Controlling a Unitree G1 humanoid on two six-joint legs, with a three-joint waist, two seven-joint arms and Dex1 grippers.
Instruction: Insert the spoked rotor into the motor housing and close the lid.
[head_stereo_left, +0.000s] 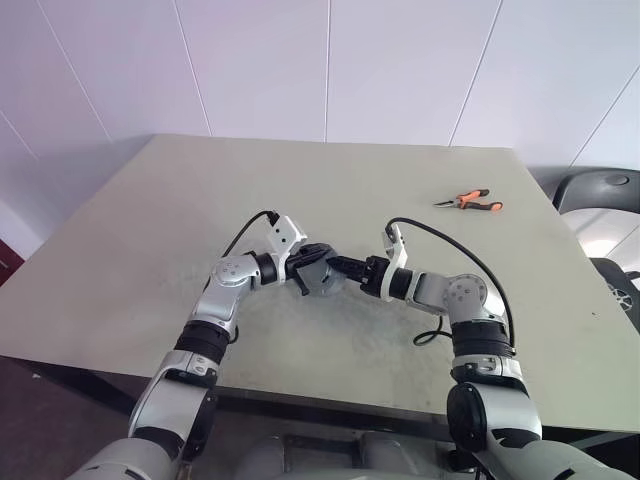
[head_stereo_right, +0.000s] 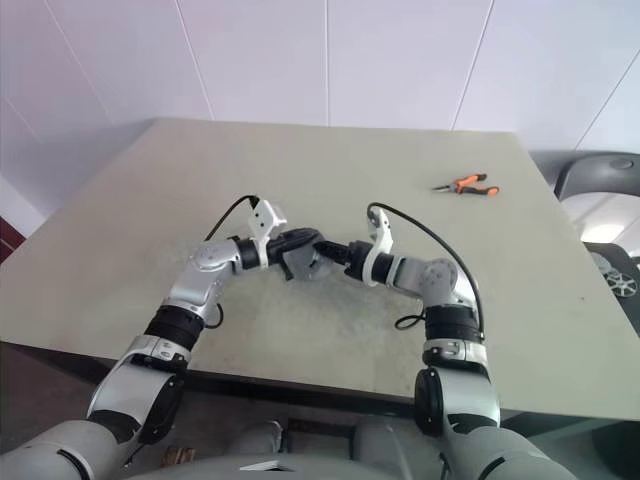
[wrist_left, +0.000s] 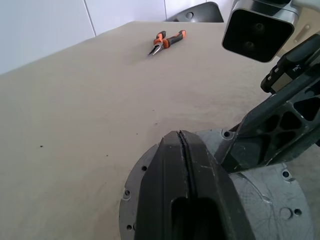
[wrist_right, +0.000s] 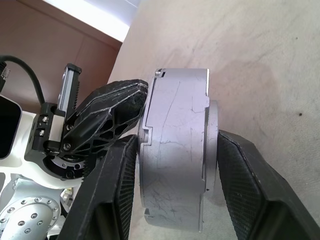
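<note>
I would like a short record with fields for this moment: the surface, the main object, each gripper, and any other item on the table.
surface: flat grey-beige table
main object: round silver-grey metal motor housing, seen edge-on between the two grippers, above the table
right gripper: its two black fingers clamp the flat faces of the housing
left gripper: fingers shut together, pressed against the housing rim
other item: orange-handled pliers, lying far on the robot's right
lid state: cannot tell

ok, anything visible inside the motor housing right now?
No. The motor housing shows only its closed silver shell, clamped between the right gripper fingers, with the shut left gripper pressed against it. Its interior is covered.
</note>
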